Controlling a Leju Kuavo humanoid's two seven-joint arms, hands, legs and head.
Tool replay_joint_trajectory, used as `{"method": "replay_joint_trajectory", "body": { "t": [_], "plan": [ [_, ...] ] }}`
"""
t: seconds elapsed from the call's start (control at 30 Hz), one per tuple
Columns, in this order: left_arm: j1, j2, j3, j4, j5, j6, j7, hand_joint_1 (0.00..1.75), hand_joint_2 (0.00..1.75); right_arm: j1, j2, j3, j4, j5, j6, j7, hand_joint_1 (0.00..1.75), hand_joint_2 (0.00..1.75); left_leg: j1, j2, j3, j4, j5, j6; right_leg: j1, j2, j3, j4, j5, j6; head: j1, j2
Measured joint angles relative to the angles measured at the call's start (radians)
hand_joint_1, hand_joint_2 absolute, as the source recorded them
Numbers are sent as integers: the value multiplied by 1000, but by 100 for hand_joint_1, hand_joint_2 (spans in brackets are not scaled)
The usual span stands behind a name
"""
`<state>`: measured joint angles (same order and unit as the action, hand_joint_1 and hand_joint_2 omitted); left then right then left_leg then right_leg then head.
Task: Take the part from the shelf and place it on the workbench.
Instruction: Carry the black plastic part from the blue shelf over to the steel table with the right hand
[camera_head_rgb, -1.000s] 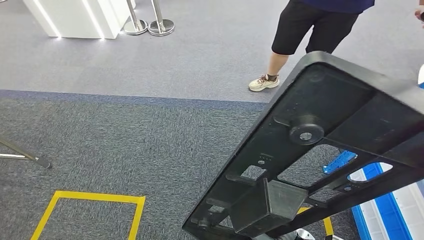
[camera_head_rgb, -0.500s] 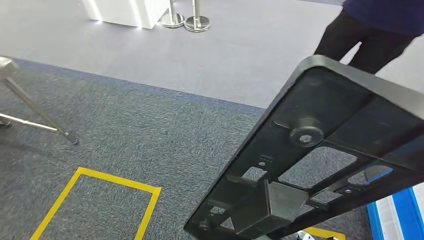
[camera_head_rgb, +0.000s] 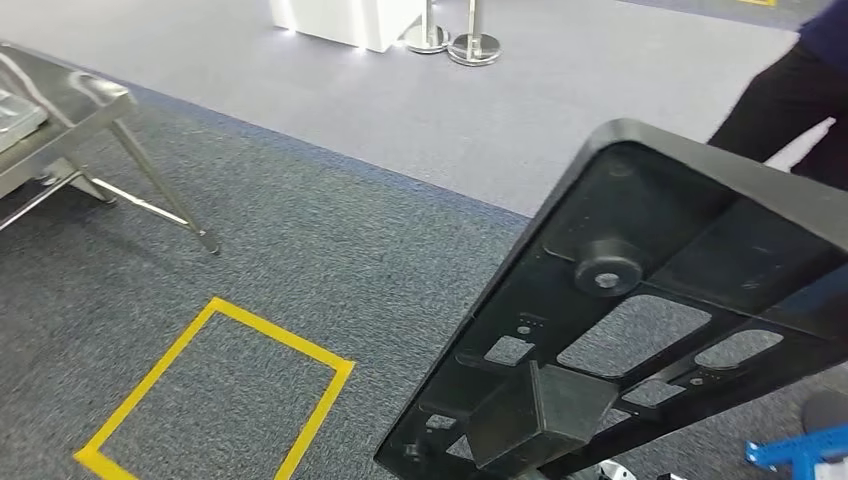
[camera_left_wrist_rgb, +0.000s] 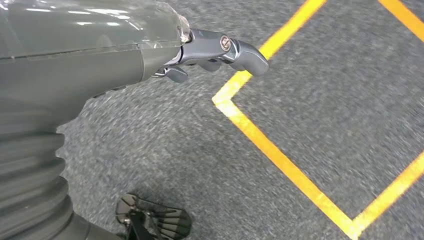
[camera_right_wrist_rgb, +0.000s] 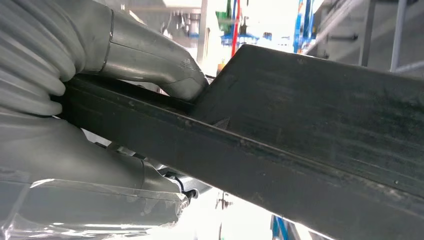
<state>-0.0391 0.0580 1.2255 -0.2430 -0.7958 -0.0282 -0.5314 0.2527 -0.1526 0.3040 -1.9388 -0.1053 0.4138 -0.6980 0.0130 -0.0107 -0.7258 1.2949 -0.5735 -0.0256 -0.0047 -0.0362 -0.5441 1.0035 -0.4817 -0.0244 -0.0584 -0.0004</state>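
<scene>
A large black plastic part (camera_head_rgb: 640, 320), a flat frame with several cut-out windows, a round boss and a boxy block moulded into it, is held up off the floor and tilted, taking up the near right of the head view. The robot's right hand (camera_right_wrist_rgb: 130, 125) grips it by one edge: in the right wrist view the thick grey thumb lies on one face of the black edge and the rest of the hand on the other, with the part (camera_right_wrist_rgb: 310, 130) clamped between them. The left hand (camera_left_wrist_rgb: 210, 55) hangs low over the grey carpet (camera_head_rgb: 300, 250), holding nothing, its dark fingers (camera_left_wrist_rgb: 245, 52) bent partly inward. On the carpet at near left lies a square of yellow tape (camera_head_rgb: 215, 395). At far left stand the slanted metal legs of a frame (camera_head_rgb: 150, 195). Far off are a white plinth (camera_head_rgb: 335, 18) and two chrome posts (camera_head_rgb: 455, 40). A person in dark clothes (camera_head_rgb: 790, 100) stands at far right.
</scene>
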Motion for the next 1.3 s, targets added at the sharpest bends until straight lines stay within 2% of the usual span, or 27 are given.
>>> {"method": "replay_joint_trajectory", "body": {
  "t": [0.03,0.07,0.13,0.2,0.23,0.3,0.37,0.43,0.47,0.5,0.53,0.57,0.6,0.67,0.73,0.8,0.83,0.87,0.93,1.0,1.03,1.07,1.1,1.13,1.2,1.23,1.3],
  "plan": [
    [1,-1,0,0,0,0,0,0,175,0,0,0,0,0,0,0,175,175,1,3,0,4,7,0,2,-15,1,0,-2,0,0,0],
    [3,-2,0,0,0,0,0,0,175,0,0,0,0,0,0,0,175,175,0,7,23,-34,32,1,3,-28,3,0,-3,1,0,0],
    [4,-1,0,0,0,0,0,0,175,-2,0,0,0,0,0,0,175,175,-4,40,103,-179,92,10,6,-54,10,0,-8,5,0,0],
    [1,-1,0,0,-1,-1,0,0,175,-6,0,0,0,0,0,0,175,175,-12,69,151,-270,116,25,9,-74,16,1,-13,14,0,0],
    [1,-1,0,0,-1,-3,0,0,175,-9,0,0,0,0,-1,0,175,175,-16,69,152,-279,114,32,10,-83,18,0,-15,18,0,0],
    [4,1,0,0,-1,-6,0,0,175,-19,0,0,1,-1,-3,1,175,175,-16,48,152,-286,119,43,9,-93,23,-1,-18,29,0,0],
    [3,3,1,0,0,-8,2,0,175,-27,0,0,2,-3,-7,1,175,175,-10,27,161,-298,126,53,5,-50,13,32,-43,41,0,0],
    [-3,4,2,0,2,-8,4,0,175,-30,0,0,4,-7,-12,0,175,175,-8,4,164,-302,131,59,0,12,-44,149,-103,47,0,0],
    [-6,5,2,0,3,-8,5,0,175,-30,0,0,5,-7,-14,0,175,175,-8,-8,162,-302,132,61,-1,26,-83,221,-132,48,0,0],
    [-6,5,3,0,3,-8,7,0,175,-29,0,0,7,-8,-15,1,175,175,-8,-21,162,-301,132,62,-2,31,-113,274,-144,49,0,0],
    [-6,5,4,0,5,-8,8,0,175,-30,0,0,9,-7,-15,1,175,175,-8,-35,162,-300,132,61,-2,33,-128,293,-137,50,0,0],
    [-4,5,6,0,6,-7,8,0,175,-30,0,0,11,-8,-14,1,175,175,-8,-49,164,-299,132,61,-3,35,-123,271,-110,49,0,0],
    [-3,5,7,0,8,-8,6,0,175,-32,-1,0,13,-8,-12,1,175,175,-8,-64,165,-298,131,59,-5,43,-100,214,-69,48,0,0],
    [-4,4,8,0,9,-9,0,0,175,-38,-3,0,18,-11,-5,1,175,175,-8,-91,164,-292,128,54,-11,89,-42,76,-4,45,0,0],
    [-4,3,9,0,7,-8,-5,0,175,-45,-4,0,22,-18,1,0,175,175,-8,-116,154,-287,127,42,-12,117,-18,13,11,40,0,0],
    [1,4,14,0,6,-3,-7,0,175,-52,-5,0,26,-28,2,0,175,175,-5,-136,147,-287,129,28,-10,96,-15,7,10,29,0,0],
    [4,4,18,0,6,1,-6,0,175,-56,-6,0,28,-33,3,0,175,175,-4,-124,143,-281,125,23,-10,84,-13,3,12,21,0,0],
    [6,5,21,0,6,3,-6,0,175,-59,-7,0,29,-39,4,0,175,175,-5,-98,133,-261,111,19,-11,70,-10,-2,13,14,0,0],
    [4,6,26,0,6,6,-5,0,175,-62,-9,-1,32,-50,6,0,175,175,-5,-29,86,-161,53,13,-8,41,-6,-8,13,4,0,0],
    [0,7,27,0,6,6,-5,0,175,-62,-12,-2,38,-56,8,0,175,175,-2,-2,23,-32,-4,7,-4,10,-6,-7,10,1,0,0],
    [1,6,27,0,6,5,-4,0,175,-62,-13,-2,41,-57,9,0,175,175,0,1,7,1,-10,5,-3,-5,-5,-7,8,1,0,0],
    [3,6,28,0,6,5,-4,0,175,-62,-14,-2,44,-58,10,0,175,175,0,3,12,-6,3,4,-2,-19,-4,-7,6,2,0,0],
    [5,6,28,0,6,6,-4,0,175,-62,-14,-2,46,-58,11,0,175,175,1,8,37,-51,32,4,-1,-33,-1,-7,4,4,0,0],
    [6,6,29,0,6,6,-4,0,175,-62,-15,-2,47,-59,13,0,175,175,0,22,78,-127,68,7,-1,-46,3,-6,1,6,0,0],
    [4,7,30,0,5,6,-4,0,175,-65,-15,-2,47,-59,15,1,175,175,-7,57,145,-251,109,18,3,-68,11,-6,-6,14,0,0],
    [3,6,30,0,4,7,-3,0,175,-67,-16,-2,47,-59,16,1,175,175,-10,67,159,-280,115,24,5,-77,14,-6,-8,19,0,0],
    [5,6,32,0,2,8,-2,0,175,-71,-16,-1,47,-59,16,2,175,175,-13,55,157,-287,113,35,7,-93,19,-7,-11,29,0,0]
  ]
}}
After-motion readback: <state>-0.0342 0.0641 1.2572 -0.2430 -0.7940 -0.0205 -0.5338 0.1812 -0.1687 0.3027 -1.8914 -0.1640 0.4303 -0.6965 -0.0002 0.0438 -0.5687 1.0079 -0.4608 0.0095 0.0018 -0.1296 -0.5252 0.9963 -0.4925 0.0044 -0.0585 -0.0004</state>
